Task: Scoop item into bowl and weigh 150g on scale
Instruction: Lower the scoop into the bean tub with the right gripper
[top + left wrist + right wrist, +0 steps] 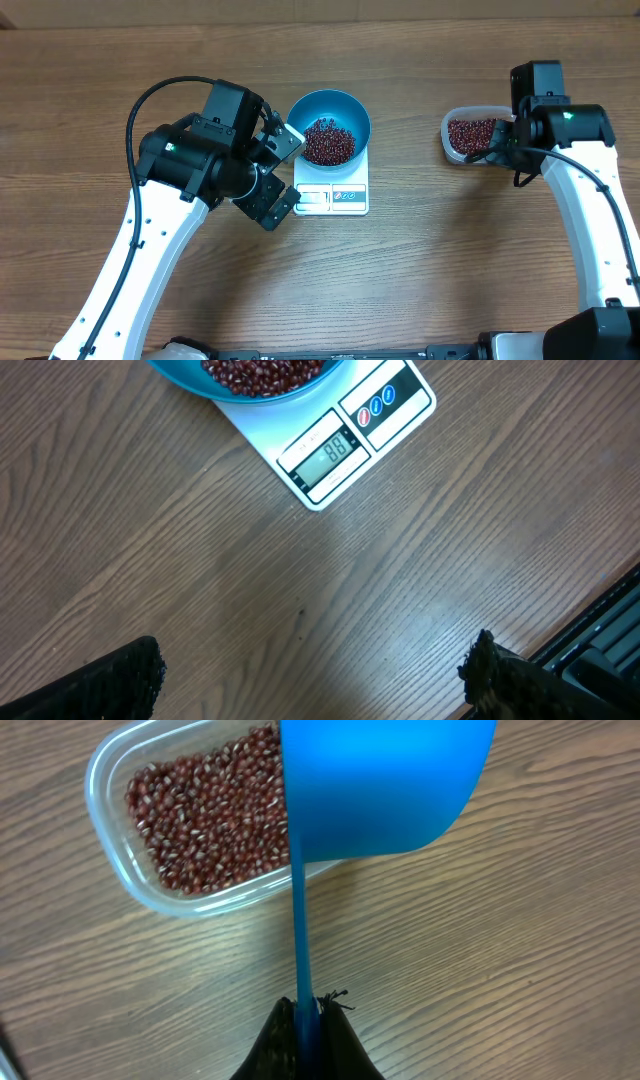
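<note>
"88" on the scale

Two matching arms. Left arm: white tubular links with small dark screw dots, bulky black joint housings, green light, thin black cable. Right arm: same white links, black housings, green light, black cable. Left pincer is black and blocky. Right pincer is black with a matte finish.

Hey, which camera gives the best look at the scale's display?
The left wrist view: the scale sits close and its display faces the camera, digits large though slightly blurred. Overhead shows the scale under the bowl, but the display is too small to read. The right wrist view does not show it.
</note>
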`<state>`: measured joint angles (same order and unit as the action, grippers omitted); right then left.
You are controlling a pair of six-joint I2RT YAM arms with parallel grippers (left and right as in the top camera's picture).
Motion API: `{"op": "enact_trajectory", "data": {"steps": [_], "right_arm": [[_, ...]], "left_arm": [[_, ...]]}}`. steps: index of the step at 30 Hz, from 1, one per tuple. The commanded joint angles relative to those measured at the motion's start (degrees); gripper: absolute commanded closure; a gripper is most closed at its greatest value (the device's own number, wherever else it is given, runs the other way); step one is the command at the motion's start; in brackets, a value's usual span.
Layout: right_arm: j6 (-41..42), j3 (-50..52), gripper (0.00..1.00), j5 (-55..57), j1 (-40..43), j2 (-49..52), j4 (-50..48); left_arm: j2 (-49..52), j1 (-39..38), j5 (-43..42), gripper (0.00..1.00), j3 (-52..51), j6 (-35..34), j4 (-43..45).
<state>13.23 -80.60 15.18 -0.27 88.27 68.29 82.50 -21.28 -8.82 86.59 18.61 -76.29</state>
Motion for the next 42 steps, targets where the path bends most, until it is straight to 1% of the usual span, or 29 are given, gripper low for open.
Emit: {"op": "enact_trajectory", "data": {"steps": [1,34,42], "right_arm": [[-1.1,-0.9,0.96,-1.3,-0.4,0.8,0.0],[-1.7,0.0,0.96,-1.3,-0.4,14.2,0.0],[-1.8,0.0,0.96,-1.3,-0.4,14.4,1.0]], "left_arm": [[-0.8,0.3,-0.9,0.00,-0.2,1.3,0.0],[-0.8,0.3,-0.9,0.01,-0.2,1.3,0.0],[-0.8,0.3,-0.9,0.01,-0.2,1.3,0.0]]}}
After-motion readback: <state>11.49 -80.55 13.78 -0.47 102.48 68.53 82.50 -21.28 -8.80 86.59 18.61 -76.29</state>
